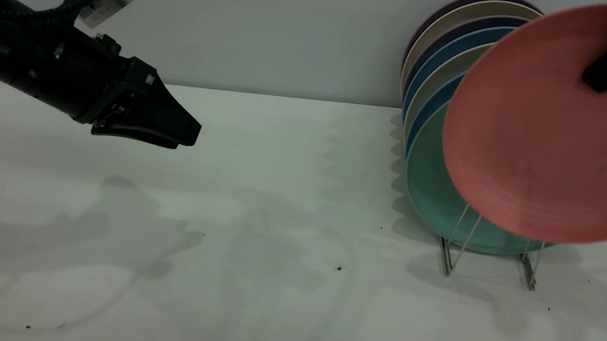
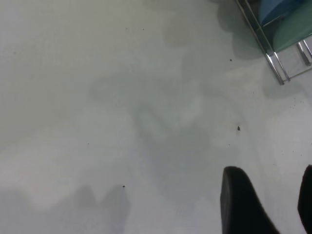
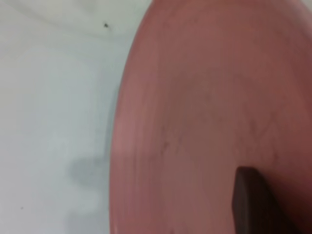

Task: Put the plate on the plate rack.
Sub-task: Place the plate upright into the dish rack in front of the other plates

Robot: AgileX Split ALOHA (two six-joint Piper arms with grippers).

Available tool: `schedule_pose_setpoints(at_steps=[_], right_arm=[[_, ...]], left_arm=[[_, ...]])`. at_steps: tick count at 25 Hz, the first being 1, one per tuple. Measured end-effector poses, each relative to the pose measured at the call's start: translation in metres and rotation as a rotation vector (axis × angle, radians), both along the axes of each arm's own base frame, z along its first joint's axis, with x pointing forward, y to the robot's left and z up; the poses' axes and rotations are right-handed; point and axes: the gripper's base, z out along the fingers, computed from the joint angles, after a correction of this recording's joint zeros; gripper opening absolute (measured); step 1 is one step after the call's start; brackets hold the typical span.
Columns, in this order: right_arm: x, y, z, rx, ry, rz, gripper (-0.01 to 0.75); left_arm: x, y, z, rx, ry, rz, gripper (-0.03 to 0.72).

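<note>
My right gripper (image 1: 604,80) is shut on the upper rim of the salmon-pink plate (image 1: 546,131) and holds it tilted in the air, at the front of the plate rack (image 1: 460,242). The plate's lower edge hangs just above the rack's silver wire loops. In the right wrist view the plate (image 3: 204,112) fills most of the picture, with one dark finger (image 3: 253,204) lying on its face; the other finger is hidden behind it. My left gripper (image 1: 183,135) hovers open and empty above the table at the left; its fingers (image 2: 243,204) show in the left wrist view.
The rack holds a teal-green plate (image 1: 431,189) at the front and several blue, cream and dark plates (image 1: 438,59) behind it, close to the back wall. The rack's front end (image 2: 274,61) also shows in the left wrist view. The white table (image 1: 269,259) spreads between the arms.
</note>
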Motion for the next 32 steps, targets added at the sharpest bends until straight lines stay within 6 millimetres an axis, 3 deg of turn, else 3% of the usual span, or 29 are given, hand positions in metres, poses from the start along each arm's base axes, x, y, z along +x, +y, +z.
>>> schedule_pose_setpoints(at_steps=[10,32], right_arm=[[0.009,-0.001,0.015,-0.006,-0.066,-0.005,0.16],[0.023,0.004,-0.009,0.041,-0.06,0.016,0.16]], left_arm=[[0.0,0.0,0.0,0.001,0.0,-0.001,0.329],[0.001,0.001,-0.001,0.014,-0.003,0.009,0.329]])
